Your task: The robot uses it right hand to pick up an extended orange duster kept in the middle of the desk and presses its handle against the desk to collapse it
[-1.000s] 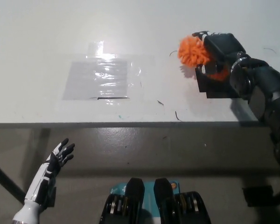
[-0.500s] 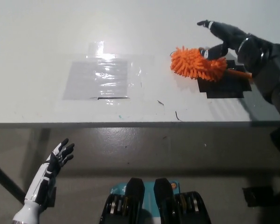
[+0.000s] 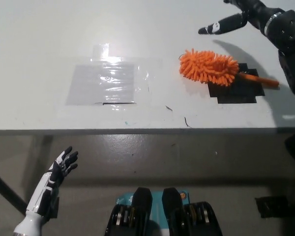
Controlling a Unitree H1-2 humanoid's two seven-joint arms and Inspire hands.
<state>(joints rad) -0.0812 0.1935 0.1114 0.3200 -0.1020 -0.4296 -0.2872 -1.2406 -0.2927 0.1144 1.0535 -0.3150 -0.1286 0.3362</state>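
A white desk (image 3: 49, 29) is seen from steeply above, filling the upper half of the view; its front edge runs straight across the picture just below the middle, with grey floor (image 3: 152, 157) beyond it.

The orange duster (image 3: 210, 67) is laid flat on the desk, toward the 2 o'clock part of the view. Its fluffy head points toward 9 o'clock, and its short orange handle (image 3: 263, 80) points toward 3 o'clock. The duster rests partly on a black patch (image 3: 236, 91) stuck to the desk surface, and is set well back from the front edge.

The black right hand (image 3: 231, 19) is held above the desk at about 1 o'clock, near the top edge of the picture, apart from the duster and holding nothing. Its fingers are spread apart and reach toward 9 o'clock. A shadow is cast on the desk between the hand and the duster.

A clear, shiny taped sheet (image 3: 108, 81) is fixed to the desk at about 10 o'clock, well apart from the duster. Bare desk surface lies between the sheet and the duster, and in front of the duster down to the desk edge.

The white left hand (image 3: 59, 169) is held below the desk edge at about 8 o'clock, over the floor, fingers apart and empty.
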